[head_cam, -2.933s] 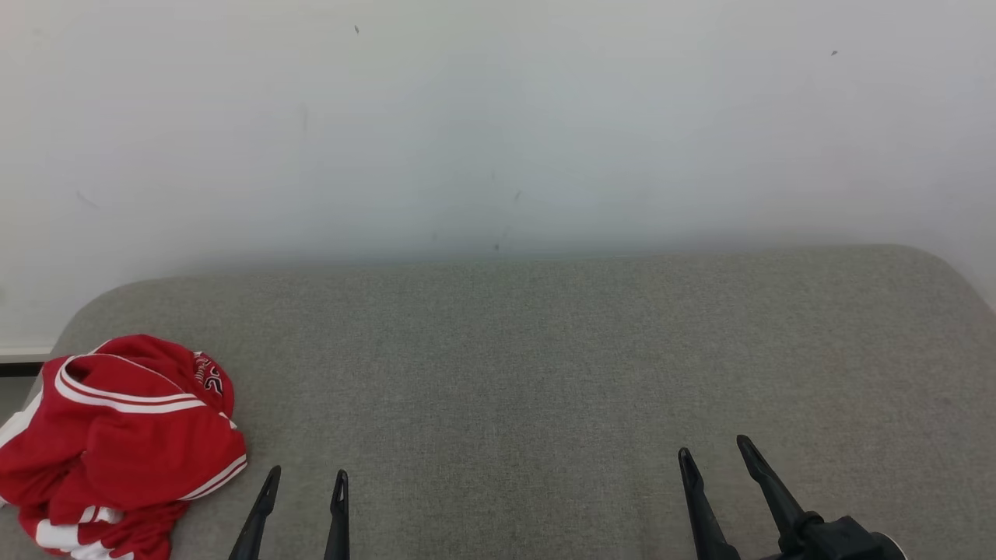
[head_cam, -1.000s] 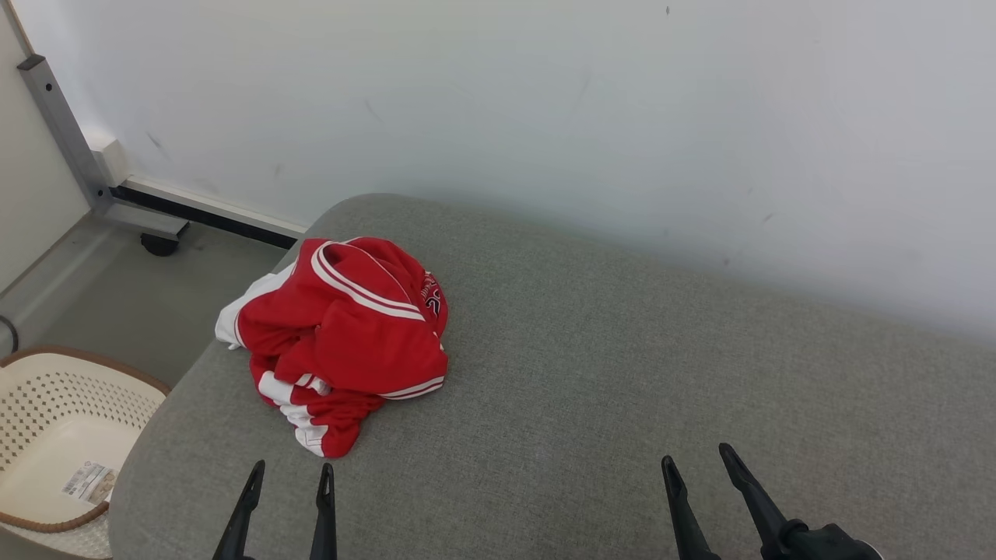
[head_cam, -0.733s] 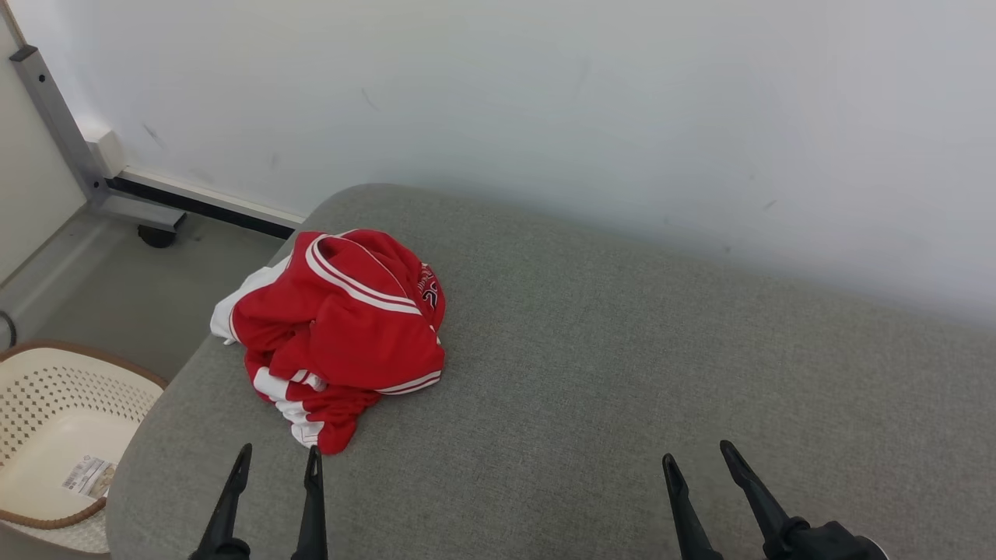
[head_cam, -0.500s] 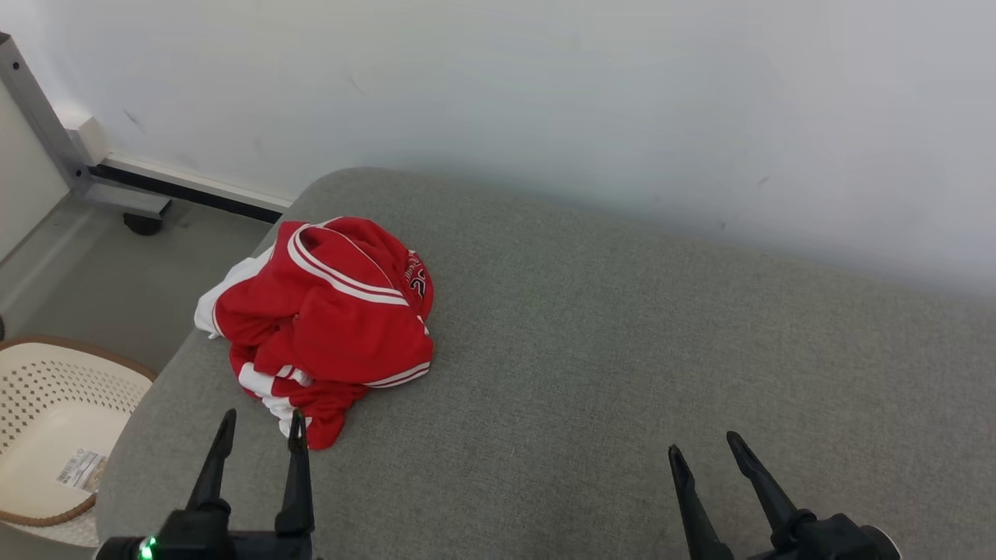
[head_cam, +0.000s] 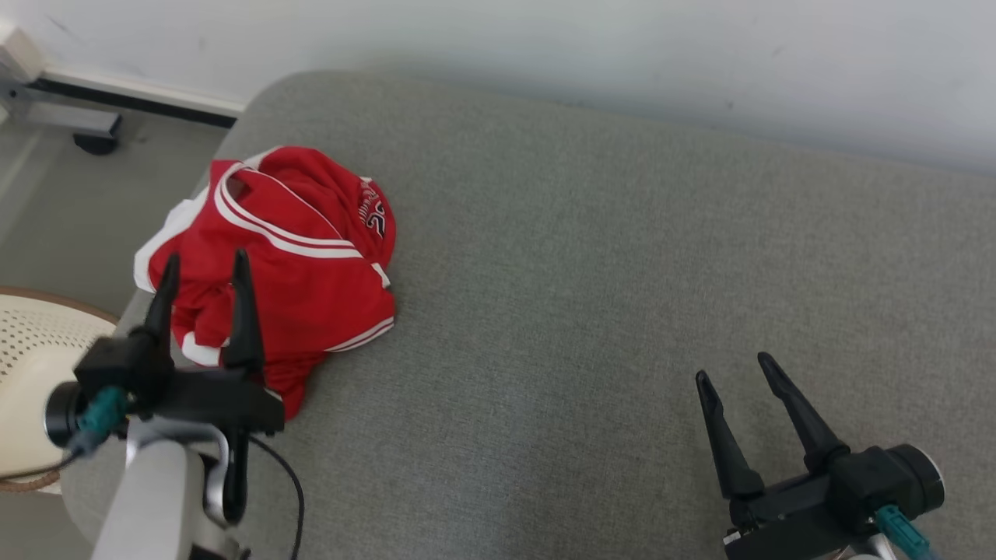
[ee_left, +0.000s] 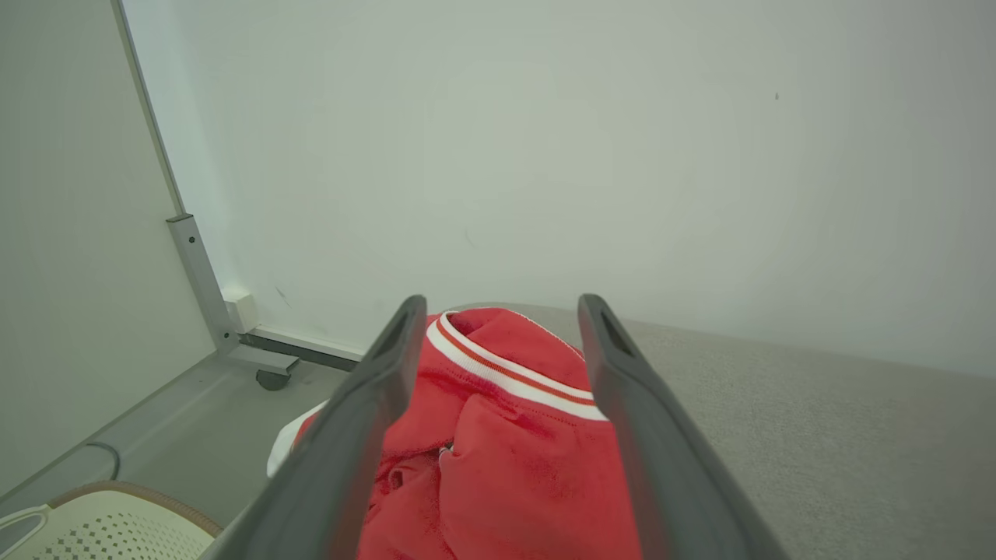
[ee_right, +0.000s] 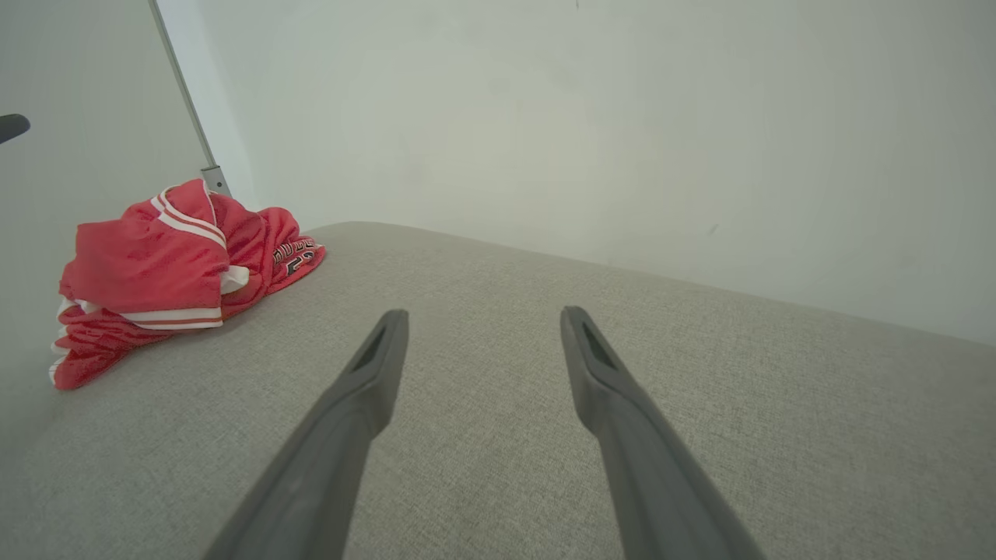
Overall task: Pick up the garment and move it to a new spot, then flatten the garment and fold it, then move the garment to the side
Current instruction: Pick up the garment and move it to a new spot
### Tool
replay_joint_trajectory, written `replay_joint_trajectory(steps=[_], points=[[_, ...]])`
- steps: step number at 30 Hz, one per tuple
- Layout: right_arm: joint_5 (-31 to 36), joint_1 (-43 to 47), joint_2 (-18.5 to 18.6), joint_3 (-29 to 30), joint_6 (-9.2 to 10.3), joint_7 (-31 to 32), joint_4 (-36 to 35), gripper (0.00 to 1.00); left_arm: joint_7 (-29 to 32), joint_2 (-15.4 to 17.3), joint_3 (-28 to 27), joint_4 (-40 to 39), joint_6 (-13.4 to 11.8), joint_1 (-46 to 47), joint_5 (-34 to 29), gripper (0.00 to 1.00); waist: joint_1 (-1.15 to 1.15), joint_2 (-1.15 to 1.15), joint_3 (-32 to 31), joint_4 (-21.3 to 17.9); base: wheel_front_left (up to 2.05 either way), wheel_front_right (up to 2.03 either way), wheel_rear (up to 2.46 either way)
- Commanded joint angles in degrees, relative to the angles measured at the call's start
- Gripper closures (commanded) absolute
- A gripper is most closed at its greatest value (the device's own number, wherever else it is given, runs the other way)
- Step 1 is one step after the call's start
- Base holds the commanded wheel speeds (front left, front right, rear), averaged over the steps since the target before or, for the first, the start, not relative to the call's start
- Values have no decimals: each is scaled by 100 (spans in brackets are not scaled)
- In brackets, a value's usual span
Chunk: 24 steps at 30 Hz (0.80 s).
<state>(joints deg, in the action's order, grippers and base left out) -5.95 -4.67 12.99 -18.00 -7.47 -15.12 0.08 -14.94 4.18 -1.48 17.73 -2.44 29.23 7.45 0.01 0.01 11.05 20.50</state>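
Observation:
The garment [head_cam: 296,257] is a red jersey with white stripes, bunched in a heap at the left end of the grey cushion [head_cam: 591,295]. My left gripper [head_cam: 204,264] hovers open just over the heap's near edge, fingers pointing at it. In the left wrist view the garment [ee_left: 506,451] lies between and beyond the two spread fingers [ee_left: 366,435], with nothing gripped. My right gripper [head_cam: 733,369] stands open over bare cushion at the lower right, far from the garment [ee_right: 171,272], which lies to its left.
A cream perforated basket [head_cam: 31,373] sits on the floor left of the cushion. A pale wall [head_cam: 545,47] runs behind, with a grey metal frame leg [ee_left: 198,288] and a caster at the far left. The cushion's left edge drops off beside the garment.
The head camera has tilted down and turned. My left arm has reached forward until its fingers stand over the garment's near edge. The right gripper has sunk a little and stays open.

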Motion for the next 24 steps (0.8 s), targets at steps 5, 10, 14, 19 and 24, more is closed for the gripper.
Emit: replay_joint_trajectory(steps=[5, 10, 14, 19, 24], points=[[8, -206, 125, -14, -4, -4, -15, 0, -29, 85, -177, 989, 153, 816, 238, 0, -1, -1, 653, -219, 0, 0, 0], [-5, -328, 178, -39, -4, -4, -10, 0, 296, 188, -139, 1969, 181, 1578, 276, 0, -1, -1, 846, -290, 0, 0, 0], [-10, -403, 185, -80, -4, -4, 0, 0, 678, 320, -121, 2635, 109, 2113, 257, 0, -1, -1, 971, -359, 0, 0, 0], [-32, -477, 194, -97, -4, -4, 16, 0, 1205, 481, -66, 3321, 95, 2617, 251, 0, -1, -1, 1073, -436, 0, 0, 0], [-42, -568, 188, -109, -4, -4, 15, 0, 1591, 584, -82, 3853, 228, 2944, 383, 0, -1, -1, 1172, -510, 0, 0, 0]])
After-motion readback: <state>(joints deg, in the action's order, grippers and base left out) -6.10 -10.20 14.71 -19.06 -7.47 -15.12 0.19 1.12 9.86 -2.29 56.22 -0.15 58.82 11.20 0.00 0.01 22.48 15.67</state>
